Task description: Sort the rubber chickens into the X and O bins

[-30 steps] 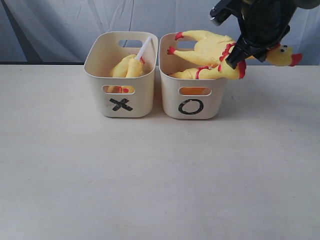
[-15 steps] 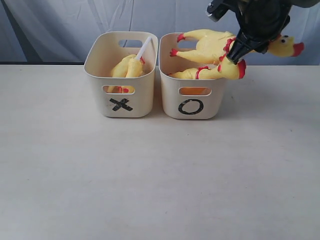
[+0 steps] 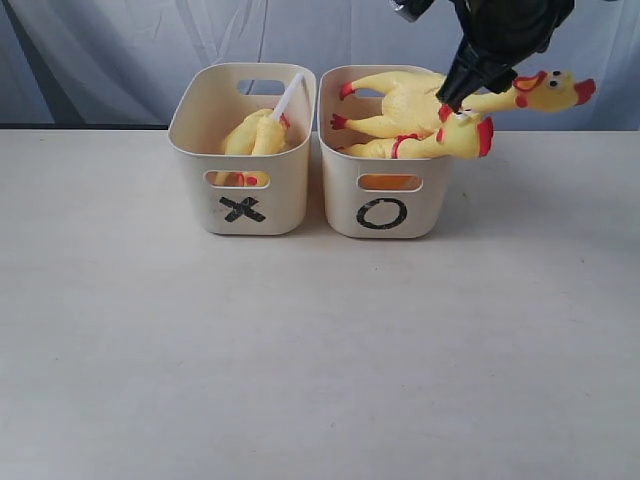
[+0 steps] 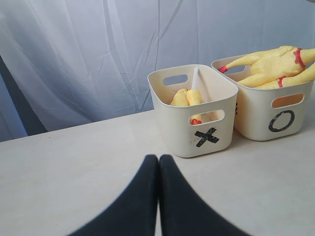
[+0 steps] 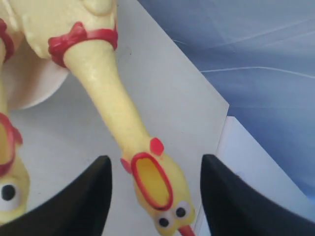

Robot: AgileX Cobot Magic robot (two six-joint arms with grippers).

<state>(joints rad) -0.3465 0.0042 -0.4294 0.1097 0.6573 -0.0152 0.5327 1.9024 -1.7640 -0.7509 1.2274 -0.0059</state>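
Two cream bins stand side by side. The X bin (image 3: 243, 190) (image 4: 182, 132) holds yellow chickens (image 3: 255, 135) (image 4: 187, 97), one with a white tube (image 3: 290, 95). On top of the O bin (image 3: 385, 200) (image 4: 261, 118) lie two more chickens. The upper chicken (image 3: 415, 100) (image 5: 106, 93) has its head (image 3: 555, 90) sticking out past the bin's right rim, and the lower chicken (image 3: 440, 143) rests beneath it. My right gripper (image 3: 452, 95) (image 5: 155, 164) hovers over the upper chicken's neck, open, its fingers apart on either side of the head without touching. My left gripper (image 4: 158, 160) is shut on nothing, high over the table.
Grey-blue cloth hangs behind the bins. The pale table (image 3: 320, 350) stretches in front of and beside both bins. The table's far edge (image 5: 216, 98) shows in the right wrist view.
The upper chicken has shifted slightly left on the O bin, its feet a little lower and its head a little higher. My right gripper has risen a little and moved left.
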